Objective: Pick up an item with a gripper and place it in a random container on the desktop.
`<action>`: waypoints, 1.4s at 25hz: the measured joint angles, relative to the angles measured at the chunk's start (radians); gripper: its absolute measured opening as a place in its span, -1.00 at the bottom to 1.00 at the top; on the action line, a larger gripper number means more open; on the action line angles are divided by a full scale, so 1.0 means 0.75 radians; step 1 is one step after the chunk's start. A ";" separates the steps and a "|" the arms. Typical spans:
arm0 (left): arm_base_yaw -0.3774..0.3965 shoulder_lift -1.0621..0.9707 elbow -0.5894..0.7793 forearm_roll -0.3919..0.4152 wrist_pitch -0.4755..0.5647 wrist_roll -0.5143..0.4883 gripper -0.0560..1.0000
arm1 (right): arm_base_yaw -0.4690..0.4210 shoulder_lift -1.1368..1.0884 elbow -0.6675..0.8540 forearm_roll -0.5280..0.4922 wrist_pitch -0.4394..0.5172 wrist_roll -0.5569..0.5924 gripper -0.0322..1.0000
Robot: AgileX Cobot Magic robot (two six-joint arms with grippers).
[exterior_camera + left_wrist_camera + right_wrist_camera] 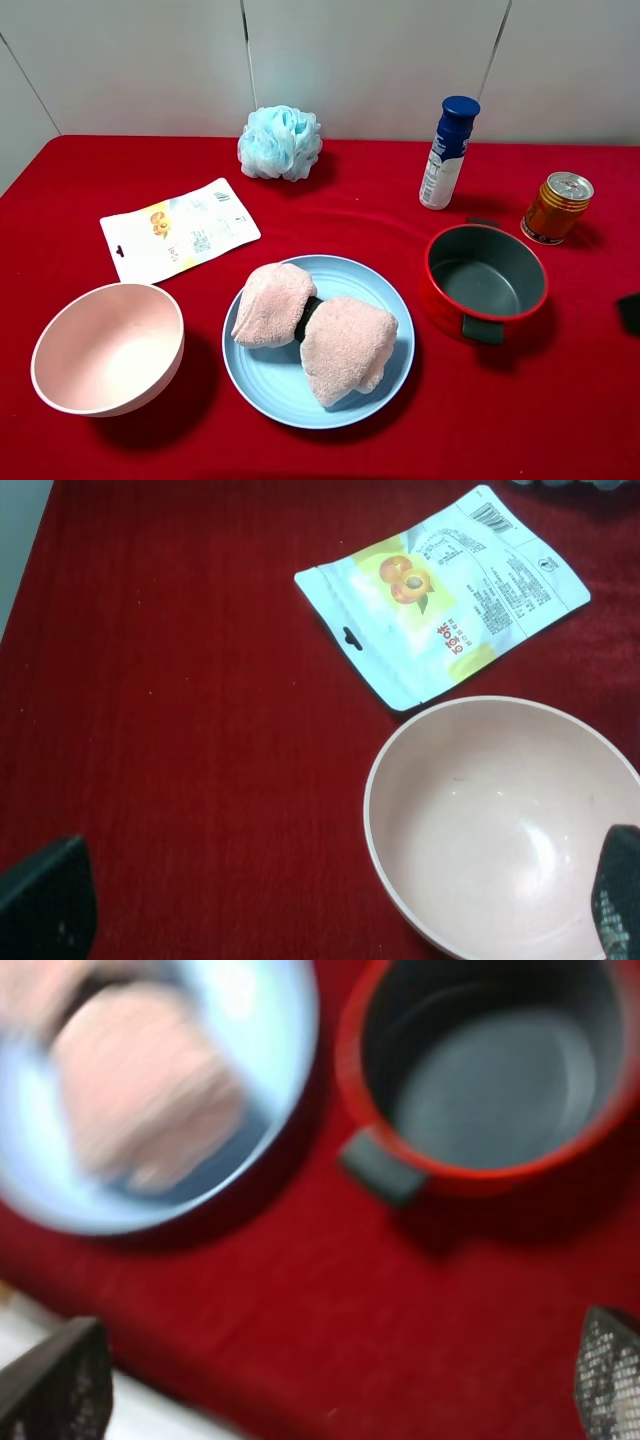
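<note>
Left gripper (pixel 320 905): fingertips spread wide, nothing held, short of the pink bowl (pixel 108 346) at near left. If it is lowered carelessly, the light bowl could be clipped and tipped. Beyond the bowl, a flat snack pouch (pixel 180 229) lies on the cloth; easily dragged by a passing finger.

Centre: the pink towel (pixel 314 328) is seen already lying in the blue plate (pixel 392 300), its dark band roughly over the plate's middle. One lobe sits close to the near rim; a nudge of the plate could spill it onto the cloth. The placing is judged done.

Far centre: blue bath pouf (pixel 280 142), well apart from everything.

Right: red pot (pixel 486 281) just beside the plate, its handle toward the near side. Right gripper (pixel 345 1380): fingers wide apart, empty, wrist view blurred. The pot handle could be caught by a sweep. Tall bottle (pixel 448 152) and can (pixel 557 207) at far right are upright, and the bottle looks likely to topple if struck.

Surface: red cloth desktop (pixel 80 180), flat, slightly napped; could bunch if snagged. Pale panelled wall behind.
</note>
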 joint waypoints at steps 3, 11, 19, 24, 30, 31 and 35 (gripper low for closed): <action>0.000 0.000 0.000 0.000 0.000 0.000 0.98 | -0.166 -0.178 0.056 -0.033 -0.031 -0.004 0.40; 0.000 0.000 0.000 0.000 0.000 0.000 0.98 | -0.448 -0.624 0.226 -0.100 -0.144 -0.005 0.40; 0.000 0.000 0.000 0.000 0.000 0.000 0.98 | -0.522 -0.700 0.245 -0.104 -0.153 -0.005 0.40; 0.000 0.000 0.000 0.000 0.000 0.000 0.98 | -0.522 -0.700 0.245 -0.100 -0.153 -0.005 0.40; 0.000 0.000 0.000 0.000 0.000 0.000 0.98 | -0.522 -0.700 0.245 -0.097 -0.153 -0.005 0.40; 0.000 0.000 0.000 0.000 0.000 0.000 0.98 | -0.522 -0.700 0.245 -0.097 -0.153 -0.005 0.40; 0.000 0.000 0.000 0.000 0.000 0.000 0.98 | -0.522 -0.700 0.245 -0.096 -0.153 -0.005 0.40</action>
